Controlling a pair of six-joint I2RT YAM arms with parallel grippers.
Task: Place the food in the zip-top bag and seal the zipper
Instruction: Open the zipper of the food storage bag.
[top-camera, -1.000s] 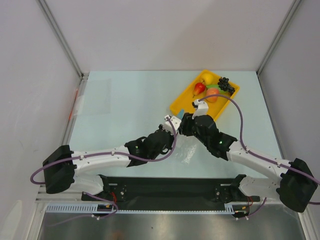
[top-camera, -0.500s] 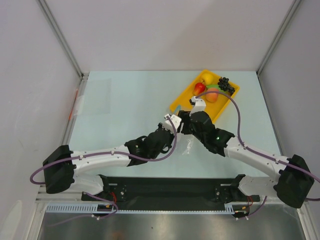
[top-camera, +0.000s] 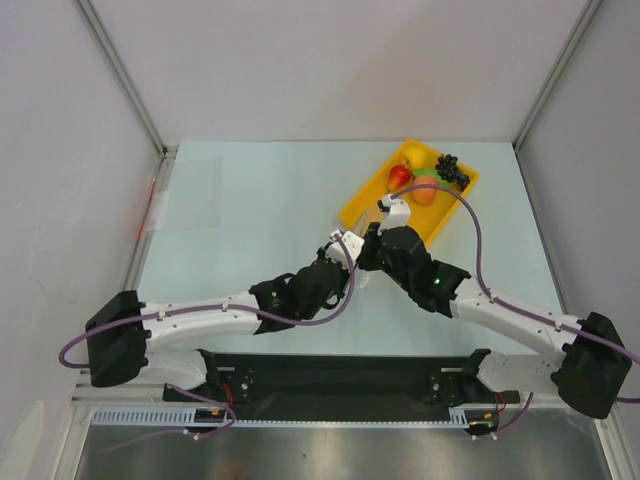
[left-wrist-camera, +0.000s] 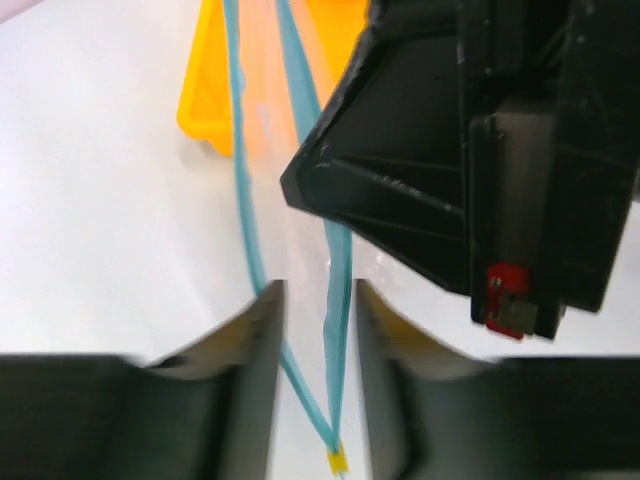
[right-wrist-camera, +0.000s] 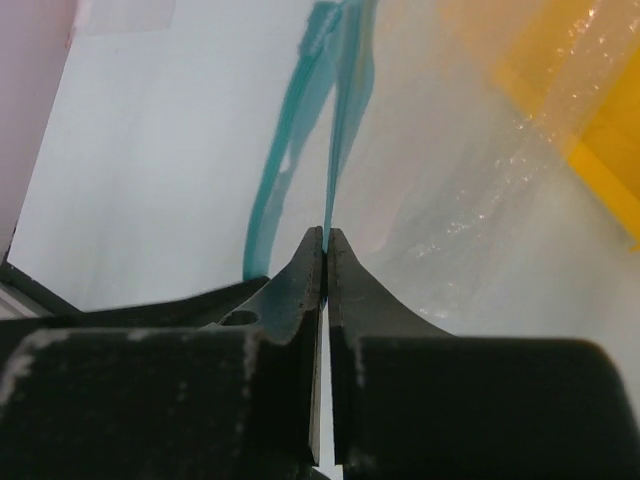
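In the left wrist view the zip-top bag's teal zipper hangs parted into two strips that meet at a yellow end stop. My left gripper stands open, with one strip running loose between its fingers. My right gripper is shut on the edge of the zipper, and the clear zip-top bag spreads beyond it. From above, both grippers meet at mid-table and hide most of the bag. The food lies in the yellow tray: a red fruit, a peach-orange one, black grapes, a yellow one.
The yellow tray stands at the back right, just beyond the two grippers. The right arm's black wrist fills the right of the left wrist view, very close. A clear sheet lies at the table's left edge.
My right gripper has shut on the zipper strip and my left gripper has opened off it. The bag that lay on the table below the grippers is now mostly hidden by them from above.
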